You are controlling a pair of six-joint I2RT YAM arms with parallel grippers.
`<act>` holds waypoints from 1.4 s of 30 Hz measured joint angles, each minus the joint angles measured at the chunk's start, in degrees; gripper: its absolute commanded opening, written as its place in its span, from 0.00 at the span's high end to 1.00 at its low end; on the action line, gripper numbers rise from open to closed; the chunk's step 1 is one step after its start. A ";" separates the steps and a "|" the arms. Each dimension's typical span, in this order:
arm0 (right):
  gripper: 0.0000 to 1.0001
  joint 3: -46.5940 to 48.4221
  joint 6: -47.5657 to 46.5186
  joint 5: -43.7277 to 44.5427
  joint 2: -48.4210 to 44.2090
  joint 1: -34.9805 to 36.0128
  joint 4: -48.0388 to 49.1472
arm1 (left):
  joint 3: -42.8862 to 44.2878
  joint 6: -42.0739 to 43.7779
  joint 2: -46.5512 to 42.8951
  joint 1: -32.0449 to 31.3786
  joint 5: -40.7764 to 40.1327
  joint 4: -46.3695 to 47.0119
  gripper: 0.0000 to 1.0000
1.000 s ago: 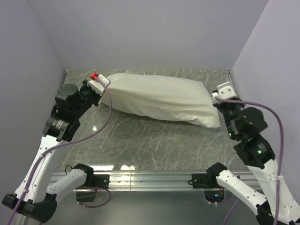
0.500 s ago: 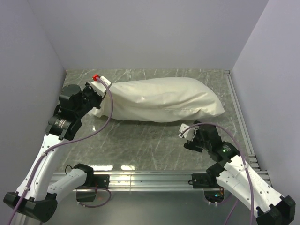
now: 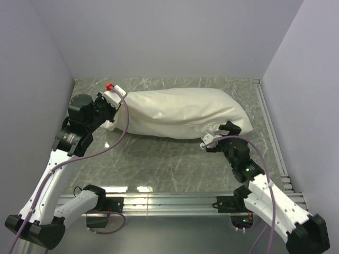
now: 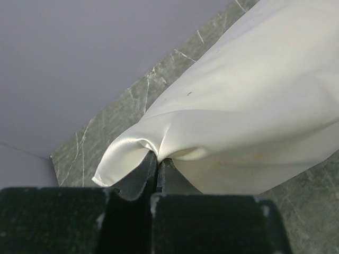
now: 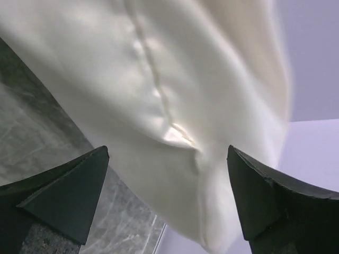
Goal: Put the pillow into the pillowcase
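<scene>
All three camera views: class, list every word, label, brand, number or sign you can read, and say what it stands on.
No readable text in any view.
The pillowcase: plain cream fabric, no print or tag showing.
The left gripper and right gripper: bare black fingers, no markings.
The red cap on the left wrist: no legible mark.
The table: grey veined pattern only.

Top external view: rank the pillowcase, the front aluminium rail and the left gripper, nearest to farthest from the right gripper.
From the right gripper:
1. pillowcase, just beyond its open fingers, on the far side.
2. aluminium rail, along the near table edge.
3. left gripper, across at the left, pinching the pillowcase's end.
</scene>
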 measured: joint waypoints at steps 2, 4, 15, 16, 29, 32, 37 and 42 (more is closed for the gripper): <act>0.00 -1.16 -1.70 -0.35 5.01 -1.18 4.02 | 0.00 0.04 0.50 0.17 0.00 0.22 1.00; 0.04 -1.40 -3.23 -0.68 11.67 -2.51 7.82 | 0.00 0.02 1.14 0.35 0.02 0.31 1.00; 1.00 13.14 1.01 -3.08 12.41 -7.76 3.17 | 0.13 -0.26 2.89 2.12 0.46 1.18 1.00; 1.00 14.49 1.70 -4.28 9.46 -7.69 0.50 | 0.33 -0.44 2.89 2.43 0.48 1.36 1.00; 1.00 29.64 6.40 -6.21 -2.56 -9.40 -14.01 | 3.67 -3.10 0.07 2.84 -0.42 3.80 1.00; 1.00 27.04 6.91 -7.10 4.31 -11.39 -10.75 | 2.58 -2.89 3.58 2.93 -1.49 7.28 1.00; 0.82 26.88 8.46 -8.04 23.69 -15.10 -2.47 | -0.72 -2.45 15.93 5.64 -1.53 16.52 1.00; 0.16 43.41 14.19 -4.72 45.11 -17.35 -3.48 | 11.65 -9.73 39.47 13.92 5.84 17.75 0.42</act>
